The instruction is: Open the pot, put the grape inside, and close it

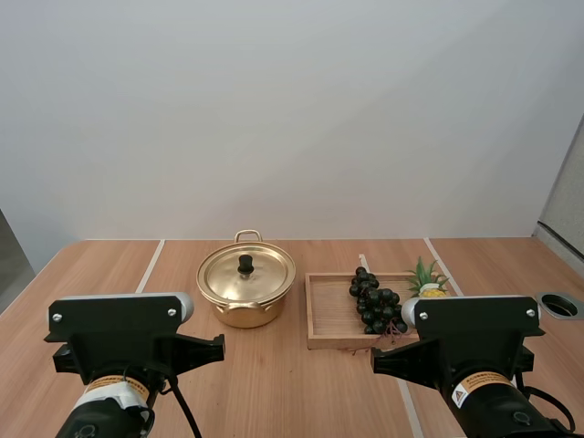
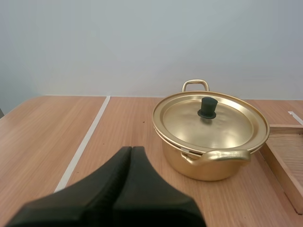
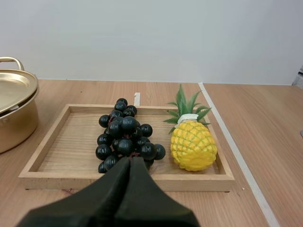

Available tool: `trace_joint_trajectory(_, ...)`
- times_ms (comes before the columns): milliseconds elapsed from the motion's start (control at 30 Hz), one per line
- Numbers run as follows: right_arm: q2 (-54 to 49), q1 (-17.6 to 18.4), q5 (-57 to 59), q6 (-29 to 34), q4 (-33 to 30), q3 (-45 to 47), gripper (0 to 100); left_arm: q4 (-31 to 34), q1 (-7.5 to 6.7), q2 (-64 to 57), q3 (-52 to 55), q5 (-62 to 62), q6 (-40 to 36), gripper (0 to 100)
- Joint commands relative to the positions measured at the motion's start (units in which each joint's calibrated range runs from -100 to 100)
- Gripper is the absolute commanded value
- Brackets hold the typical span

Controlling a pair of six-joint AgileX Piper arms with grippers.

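Left wrist view: left gripper (image 2: 131, 150) nearest, fingers pressed together, empty, the pot (image 2: 213, 166) just ahead to the right. Lid (image 2: 225, 124) on, knob (image 2: 207, 108) upright, likely the first grab. Right gripper (image 3: 130, 161) likewise closed on nothing, low before the tray (image 3: 203, 182), lined up on the grapes (image 3: 124, 137) lying in it beside a pineapple (image 3: 193, 144). Each arm seems parked facing its own job; nothing begun.

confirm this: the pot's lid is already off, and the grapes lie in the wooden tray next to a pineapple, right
No, the lid is on the pot, as the left wrist view shows. The grapes do lie in the wooden tray next to the pineapple.
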Motion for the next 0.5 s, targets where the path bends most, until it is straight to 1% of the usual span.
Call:
trace_joint_trajectory(0,-0.3,0.2,-1.2,-0.3,0.0,0.1,0,-1.2,-0.01,-0.2,0.0,-1.2,0.9,0)
trace_joint_trajectory(133,-0.3,0.2,-0.9,-0.3,-0.9,0.1,0,-1.2,-0.01,-0.2,0.0,-1.2,0.9,0)
trace_joint_trajectory(467,-0.3,0.2,-0.9,-0.3,-0.9,0.1,0,-1.2,-0.01,-0.2,0.0,-1.2,0.9,0)
